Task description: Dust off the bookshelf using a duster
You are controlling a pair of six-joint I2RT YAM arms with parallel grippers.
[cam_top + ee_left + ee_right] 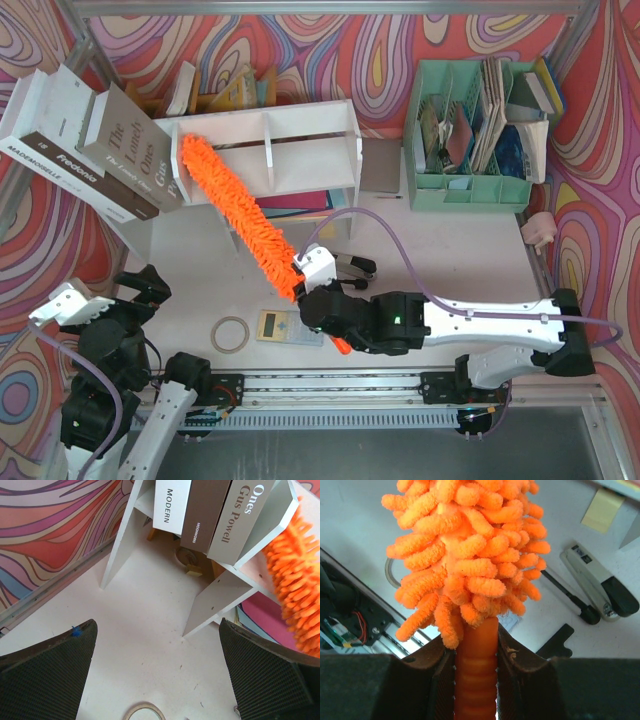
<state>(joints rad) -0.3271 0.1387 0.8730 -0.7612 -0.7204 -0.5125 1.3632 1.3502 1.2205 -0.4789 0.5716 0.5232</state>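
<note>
The white bookshelf (300,135) stands at the back centre, coloured folders under its top. The orange fluffy duster (235,205) runs diagonally from my right gripper up to the shelf's top left end, its tip lying on the flat top. My right gripper (318,298) is shut on the duster's orange handle (476,655), jaws pressed on both sides. In the left wrist view the duster (297,580) shows at the right beside the shelf's leg (215,602). My left gripper (140,290) is open and empty at the near left, above the table.
Leaning books (95,150) rest against the shelf's left end. A mint-green file organizer (470,130) stands at the back right. A tape ring (230,334) and a small calculator (280,326) lie near the front. A stapler (600,587) lies beside my right gripper.
</note>
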